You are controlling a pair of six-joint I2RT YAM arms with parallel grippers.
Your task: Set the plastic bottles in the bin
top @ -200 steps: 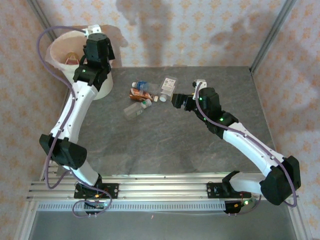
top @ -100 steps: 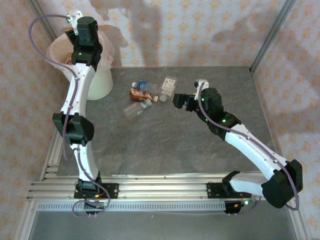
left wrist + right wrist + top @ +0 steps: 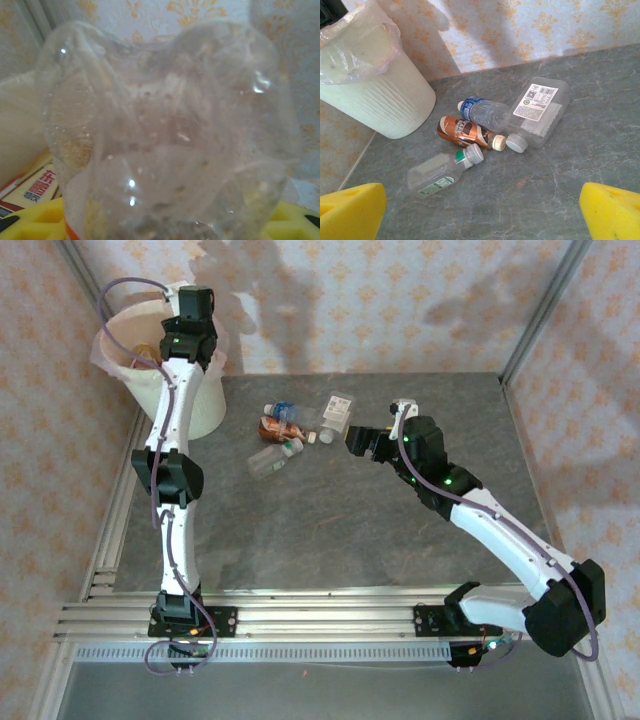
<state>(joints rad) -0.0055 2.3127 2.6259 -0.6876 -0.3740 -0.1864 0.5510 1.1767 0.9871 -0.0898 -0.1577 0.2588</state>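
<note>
My left gripper (image 3: 180, 335) hangs over the bin (image 3: 205, 405), a white bucket with a pink liner. It is part open around a crushed clear bottle (image 3: 165, 125) whose wide body sits between the yellow fingertips (image 3: 30, 222). Inside the bin lies a bottle with a yellow and red label (image 3: 35, 187). On the table lie a blue-label bottle (image 3: 480, 111), a brown bottle (image 3: 465, 131), a green-label bottle with a grey cap (image 3: 442, 172) and a flat square bottle (image 3: 537, 112). My right gripper (image 3: 356, 441) hovers just right of this cluster, open, with nothing between its fingers.
The bin (image 3: 375, 100) stands in the table's far left corner against the patterned wall. The bottle cluster (image 3: 290, 430) sits between the bin and my right gripper. Bare grey tabletop (image 3: 330, 530) stretches toward the near edge and the right side.
The left arm has straightened and lowered its gripper over the bin's mouth. The right arm and the table bottles have stayed put.
</note>
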